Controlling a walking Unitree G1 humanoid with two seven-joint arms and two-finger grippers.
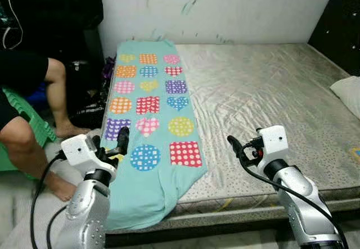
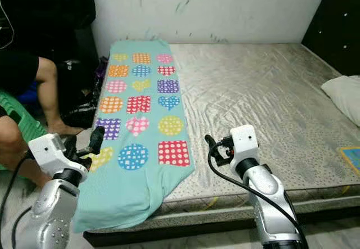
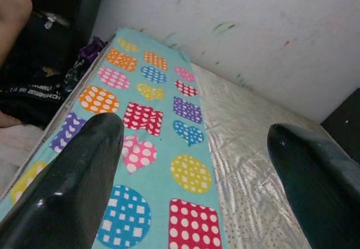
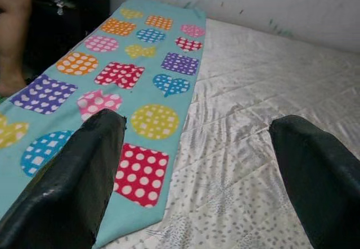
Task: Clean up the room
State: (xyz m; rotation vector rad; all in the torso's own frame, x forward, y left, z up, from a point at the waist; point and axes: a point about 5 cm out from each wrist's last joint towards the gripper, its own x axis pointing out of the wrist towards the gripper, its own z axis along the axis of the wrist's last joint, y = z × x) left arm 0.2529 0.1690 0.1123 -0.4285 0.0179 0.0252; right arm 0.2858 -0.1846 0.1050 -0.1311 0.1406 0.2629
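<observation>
A teal patterned blanket [image 1: 149, 131] is lying along the mattress [image 1: 270, 103], overhanging its near edge. Both the left gripper [image 3: 194, 164] and right gripper [image 4: 197, 164] are hovering above, jaws released

A bed [image 1: 270, 91] fills the middle and right of the scene, its far side against a wall [image 1: 225, 7]. A folded blanket [image 1: 149, 120] lies along the bed's left edge, running from the wall to the near edge, where its end hangs over. A pillow [image 1: 349, 91] lies at the bed's right edge. A person's legs [image 1: 34, 114] are left of the bed, beside a bag [image 1: 90, 111] on the floor. The left tool [image 1: 121, 139] hangs over the blanket's near left part; the right tool [image 1: 233, 145] hangs over the bare mattress near the bed's near edge.
</observation>
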